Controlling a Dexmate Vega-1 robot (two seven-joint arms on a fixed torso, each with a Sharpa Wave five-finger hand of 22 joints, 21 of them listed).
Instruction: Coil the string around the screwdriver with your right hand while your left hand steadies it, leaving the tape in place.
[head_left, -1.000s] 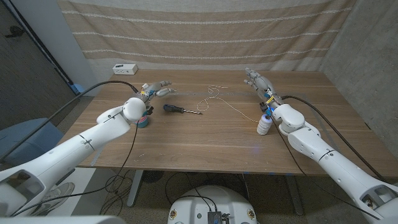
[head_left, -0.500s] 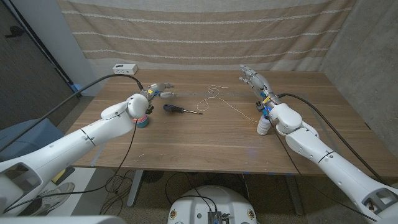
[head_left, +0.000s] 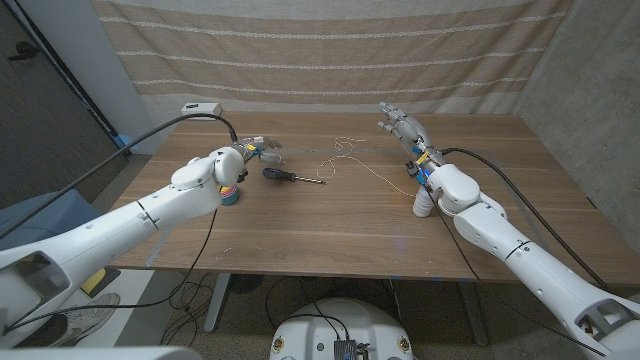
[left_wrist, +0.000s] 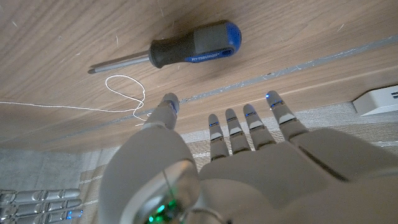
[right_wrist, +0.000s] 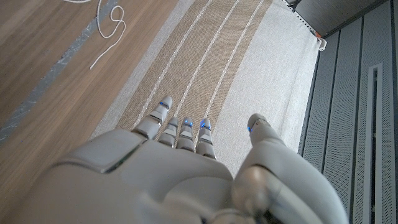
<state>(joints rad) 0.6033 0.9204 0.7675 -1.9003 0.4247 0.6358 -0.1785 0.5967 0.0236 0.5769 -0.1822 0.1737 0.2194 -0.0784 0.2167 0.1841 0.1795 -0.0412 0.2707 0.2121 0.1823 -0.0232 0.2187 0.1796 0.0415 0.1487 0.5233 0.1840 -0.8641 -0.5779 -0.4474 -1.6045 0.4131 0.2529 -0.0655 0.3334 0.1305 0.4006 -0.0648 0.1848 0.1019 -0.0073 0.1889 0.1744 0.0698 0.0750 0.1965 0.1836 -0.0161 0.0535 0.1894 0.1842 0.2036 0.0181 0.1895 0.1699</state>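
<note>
From the head view, the left hand (head_left: 258, 148) hovers with fingers spread and holding nothing, the screwdriver (head_left: 291, 177) lying on the wooden table (head_left: 330, 225) just beside it toward the middle, its dark handle nearest the hand and its thin metal shaft pointing away; a roll of tape (head_left: 229, 195) sits close by the left forearm. The right hand (head_left: 401, 124) is raised and released, fingers apart, with the thin white string (head_left: 352, 160) looping in a loose squiggle on the wood between the two hands and a small white bottle (head_left: 424, 200) standing by the right wrist. In the left wrist view the hand's (left_wrist: 236, 155) pale fingers fan out empty, the screwdriver's (left_wrist: 180, 51) black grip with blue cap just beyond the fingertips and a curl of string (left_wrist: 121, 96) near its tip. In the right wrist view the hand (right_wrist: 180, 168) is open over striped cloth (right_wrist: 211, 56), string (right_wrist: 106, 25) ahead on the wood
</note>
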